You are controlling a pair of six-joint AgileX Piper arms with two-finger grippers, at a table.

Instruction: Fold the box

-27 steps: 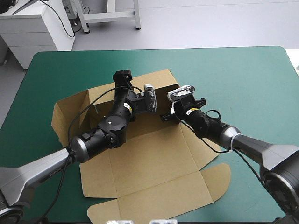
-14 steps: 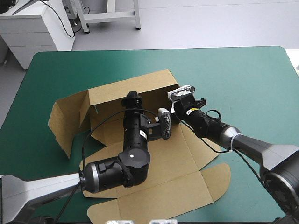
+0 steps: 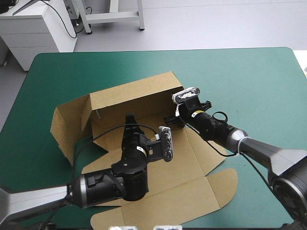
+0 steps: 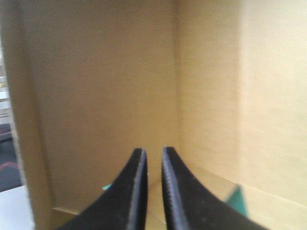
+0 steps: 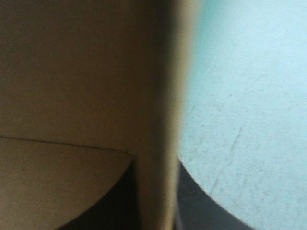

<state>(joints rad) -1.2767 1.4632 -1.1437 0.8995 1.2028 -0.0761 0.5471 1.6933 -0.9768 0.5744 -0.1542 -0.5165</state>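
Observation:
The brown box (image 3: 158, 158) lies opened out on the teal-green cover, its back wall (image 3: 134, 96) and left flap (image 3: 67, 124) raised. My left gripper (image 3: 128, 117) hovers over the box floor and points at the back wall. In the left wrist view its black fingers (image 4: 139, 191) are all but together, nothing between them, with the brown wall (image 4: 105, 86) just ahead. My right gripper (image 3: 169, 120) is shut on the right end of the back wall. In the right wrist view the board's edge (image 5: 163, 96) runs up between the jaws of that gripper (image 5: 153, 191).
The box lid with its rounded tab (image 3: 225, 179) lies flat toward the near right. Bare teal-green cover (image 3: 249, 76) stretches to the right and far side of the box. White cabinets (image 3: 38, 28) stand beyond the table's far left corner.
My left arm has drawn back from the back wall toward the near side, and its fingers have come together from wide open. The right gripper has kept its hold.

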